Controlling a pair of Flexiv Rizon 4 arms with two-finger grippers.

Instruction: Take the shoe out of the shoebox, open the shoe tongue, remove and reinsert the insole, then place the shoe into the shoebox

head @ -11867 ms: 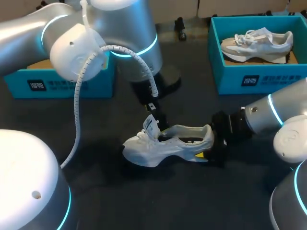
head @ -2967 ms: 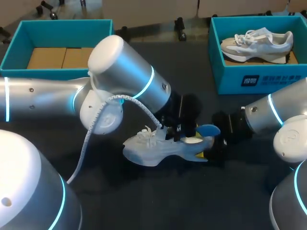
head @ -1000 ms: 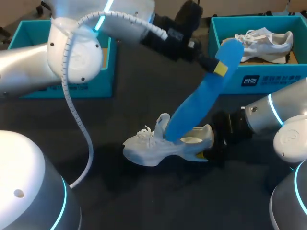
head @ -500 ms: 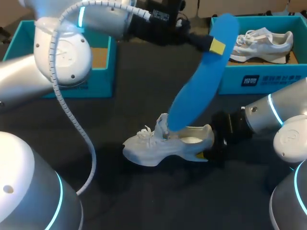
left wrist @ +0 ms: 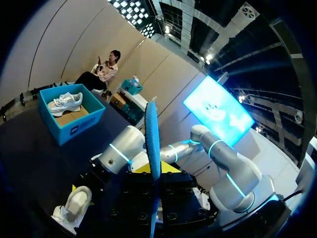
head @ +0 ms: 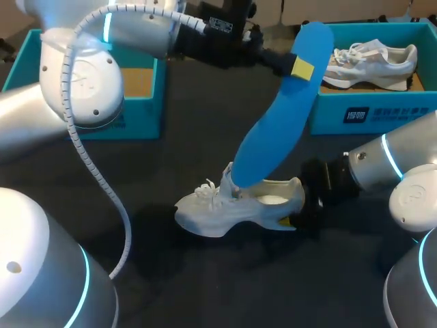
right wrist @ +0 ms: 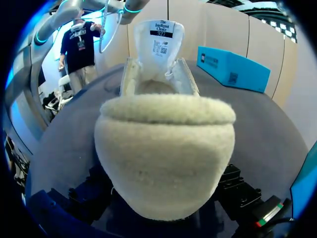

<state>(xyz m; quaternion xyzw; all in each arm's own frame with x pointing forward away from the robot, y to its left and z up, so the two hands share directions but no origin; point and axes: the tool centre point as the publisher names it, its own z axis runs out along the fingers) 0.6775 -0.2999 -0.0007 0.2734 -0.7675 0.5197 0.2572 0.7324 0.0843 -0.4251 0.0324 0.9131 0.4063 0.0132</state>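
The white shoe (head: 225,208) lies on the counter (head: 205,287) with its toe to my left and its heel against the right gripper (head: 292,219); I cannot tell whether that gripper is gripping, since the heel hides it. In the air well above the shoe the blue insole (head: 276,119) slants up and away. Its far end is clamped in the left gripper (head: 301,67), so reinserting likely means lowering it into the shoe.

1. The blue insole (head: 276,116) hangs from the left gripper (head: 301,67) high above the shoe (head: 239,205), leaving the way to its opening free; its lower end is in the air.
2. The right gripper (head: 300,213) blocks the heel.
3. Bare table (head: 205,287) lies free in front of the shoe.
4. Of 2 boxes, the right shoebox (head: 362,113) is filled by a second shoe (head: 372,56).
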